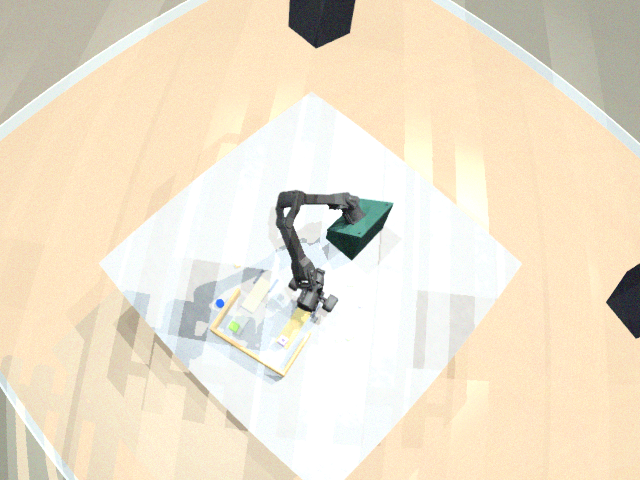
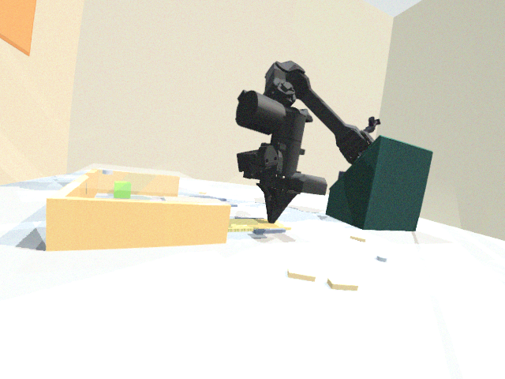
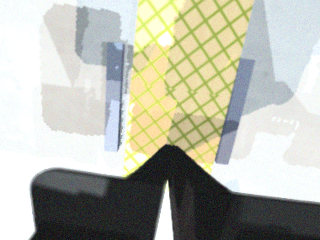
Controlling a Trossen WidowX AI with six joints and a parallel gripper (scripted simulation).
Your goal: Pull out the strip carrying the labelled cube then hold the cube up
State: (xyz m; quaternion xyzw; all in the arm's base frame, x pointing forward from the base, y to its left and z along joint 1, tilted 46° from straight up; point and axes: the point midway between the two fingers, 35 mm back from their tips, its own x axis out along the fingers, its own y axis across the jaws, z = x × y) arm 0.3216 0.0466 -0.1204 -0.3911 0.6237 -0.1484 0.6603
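A yellow cross-hatched strip point(image 1: 296, 321) point(image 2: 248, 223) point(image 3: 195, 60) runs out through the open side of a low wooden frame. A white cube with a dark mark point(image 1: 282, 341) sits at its far end inside the frame; the near wall hides it in the exterior view. A pale strip point(image 1: 257, 294) lies apart from a short grey piece point(image 1: 245, 323) bearing a green cube point(image 1: 234, 326) point(image 2: 122, 189). My gripper point(image 2: 271, 222) point(image 3: 169, 151) is shut and empty, its tips down at the yellow strip's outer end, on or just above its top.
The wooden frame point(image 1: 248, 352) point(image 2: 138, 222) has three walls. Blue-grey rails point(image 3: 114, 100) flank the yellow strip. A blue object point(image 1: 220, 303) lies outside the frame. Small tan pieces point(image 2: 301, 275) and a grey disc point(image 2: 381, 258) lie near the dark green base point(image 1: 356, 242) point(image 2: 391, 183).
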